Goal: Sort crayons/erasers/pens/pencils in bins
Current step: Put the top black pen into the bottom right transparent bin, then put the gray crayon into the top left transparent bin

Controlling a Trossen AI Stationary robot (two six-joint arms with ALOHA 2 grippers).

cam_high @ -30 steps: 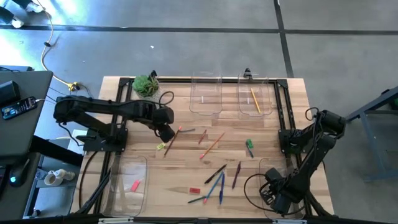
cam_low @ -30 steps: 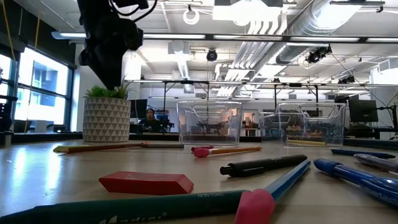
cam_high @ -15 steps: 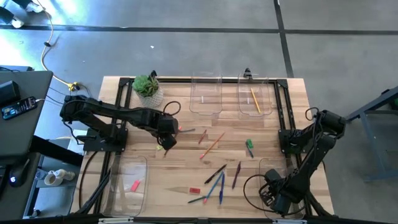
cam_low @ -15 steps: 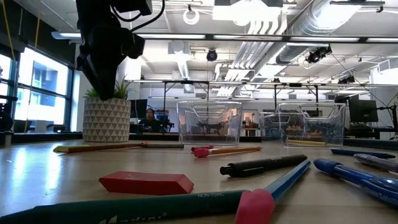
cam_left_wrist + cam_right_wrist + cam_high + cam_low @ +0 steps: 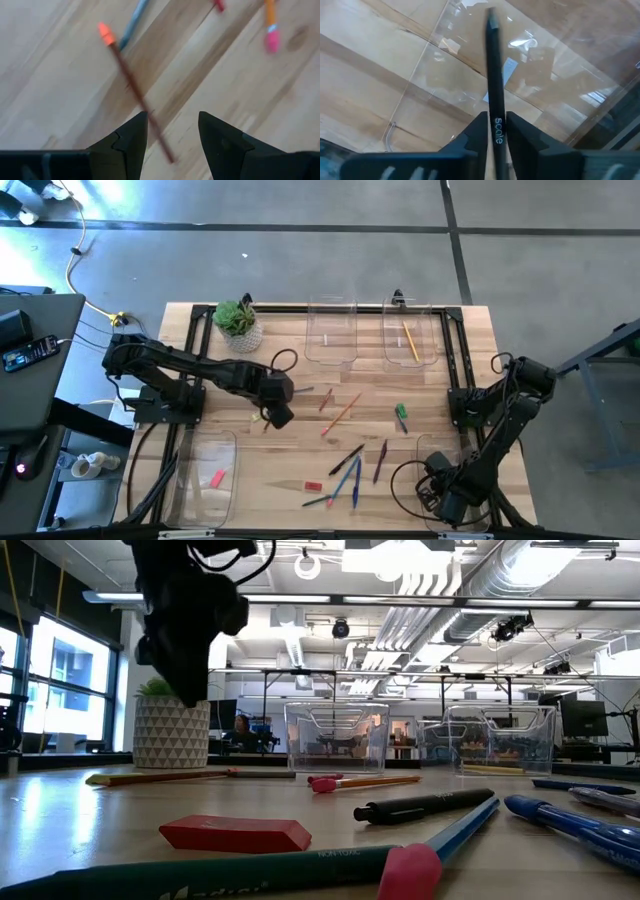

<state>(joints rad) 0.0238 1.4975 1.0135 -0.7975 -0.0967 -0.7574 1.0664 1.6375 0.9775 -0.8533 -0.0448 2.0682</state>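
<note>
The left claw (image 5: pixel 281 413) hangs low over the middle-left of the bench (image 5: pixel 480 360), its fingers (image 5: pixel 131 136) spread with a red-brown pencil (image 5: pixel 140 102) lying on the wood between them. That pencil has an orange tip, and the fingers do not touch it. From above, the claw covers most of it; a yellow-green eraser (image 5: pixel 258 416) lies just beside.

The right claw (image 5: pixel 447 502) sits at the bench's near right corner, over a clear bin (image 5: pixel 445 75), pinching a black pen (image 5: pixel 494 95) that stands out forward from between its pressed fingers.

Two bins stand at the far edge: the left one (image 5: pixel 331 335) holds a small pale piece I can't make out, the right one (image 5: pixel 412 335) holds a yellow pencil (image 5: pixel 410 340). A fourth bin (image 5: pixel 208 475) at the near left holds a pink eraser (image 5: pixel 218 478).

Loose on the bench between the arms lie an orange pencil (image 5: pixel 342 413), a green eraser (image 5: pixel 401 412), a red eraser (image 5: pixel 313 486), blue pens (image 5: pixel 352 480) and a dark pen (image 5: pixel 346 459). A potted plant (image 5: pixel 238 323) stands at the far left corner.

In the low view the left arm (image 5: pixel 185 610) hangs in front of the plant pot.
</note>
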